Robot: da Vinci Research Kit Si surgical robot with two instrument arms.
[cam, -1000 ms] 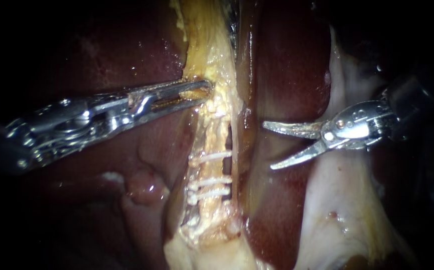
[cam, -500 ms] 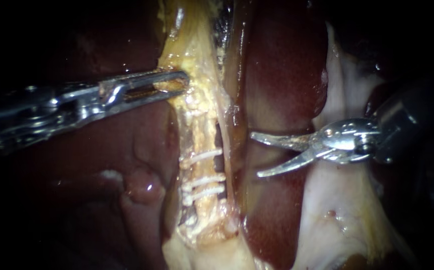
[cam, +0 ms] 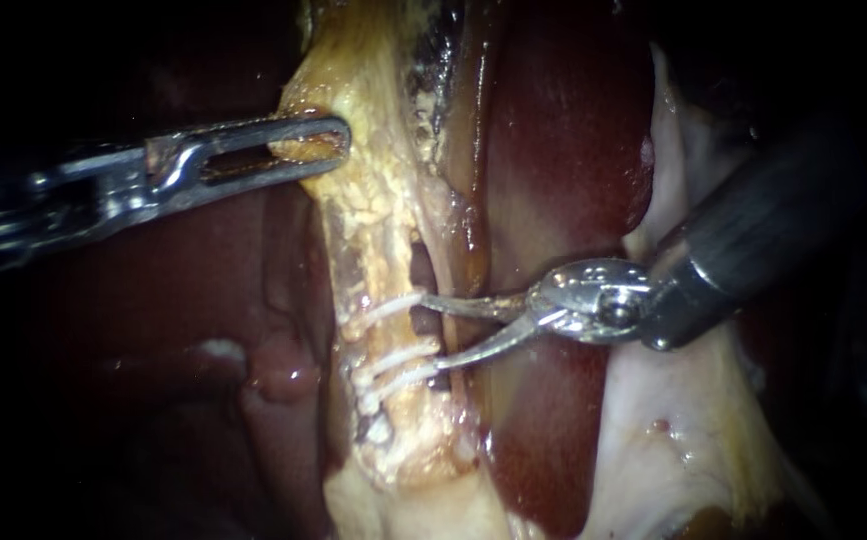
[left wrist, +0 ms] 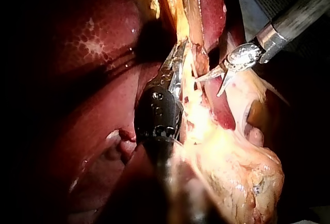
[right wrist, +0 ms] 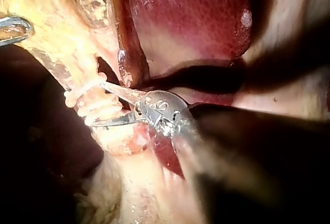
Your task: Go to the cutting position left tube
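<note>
Two instruments flank the clipped left tube [cam: 383, 335]. Left instrument [cam: 303, 145]: hand clamped on yellow fatty tissue [cam: 373, 200] above three white clips [cam: 398, 355]. Right instrument [cam: 431, 330]: hand apart, blade tips at the tube's right edge, one at the top clip, one at the lowest.

Right instrument [cam: 433, 330]: moved leftward from over the liver [cam: 563, 150] to the left tube [cam: 373, 240], and more of its dark shaft came into view.
Right end effector: its parted tips, earlier well clear of the tube, reached its edge one at the upper clip [cam: 385, 309] and one at the lowest clip.
Left instrument [cam: 328, 140]: drew away leftward and upward, taking the yellow tissue [cam: 313, 95] it held.
Left tube: was pulled leftward, and the slit [cam: 418, 265] beside it widened.
</note>
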